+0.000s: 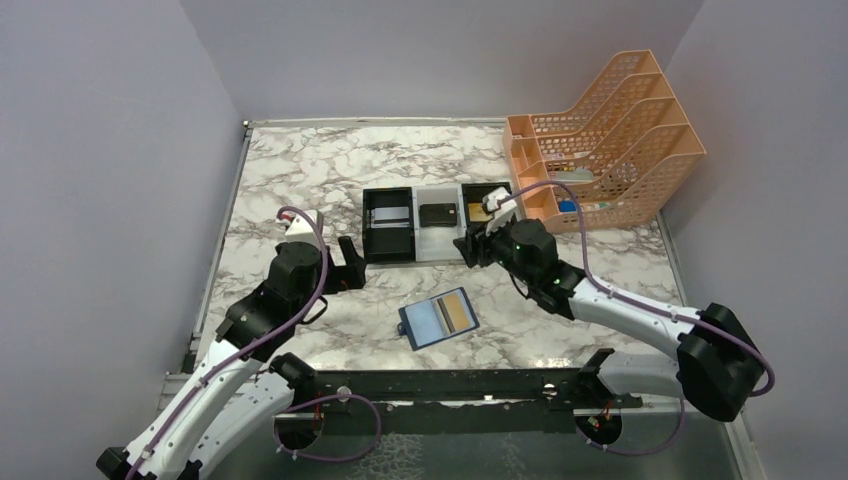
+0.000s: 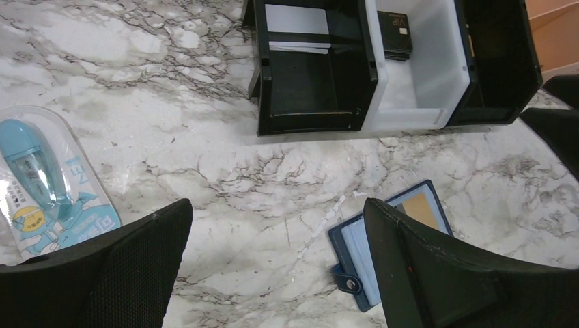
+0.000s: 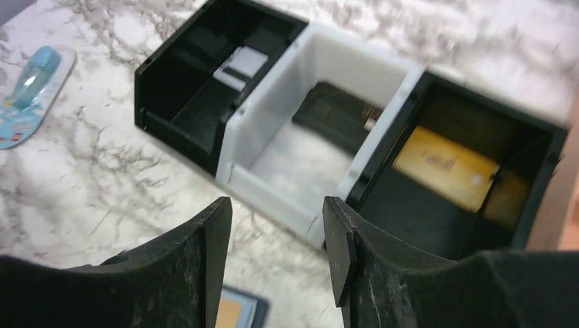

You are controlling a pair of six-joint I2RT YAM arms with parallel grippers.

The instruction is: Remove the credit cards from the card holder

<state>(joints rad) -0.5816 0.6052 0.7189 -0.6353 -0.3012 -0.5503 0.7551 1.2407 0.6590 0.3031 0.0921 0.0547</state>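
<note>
The card holder lies open on the marble table, navy with pale blue pockets. A gold card sits in its right pocket. In the left wrist view the holder and its gold card lie partly behind my right finger. My left gripper is open and empty, up and left of the holder. My right gripper is open and empty, above the table by the front of the trays. A silver card, a black card and a gold card lie in the trays.
Three joined box trays stand behind the holder: black, white and black. A peach mesh file rack stands at the back right. A blue correction tape pack lies on the table at the left.
</note>
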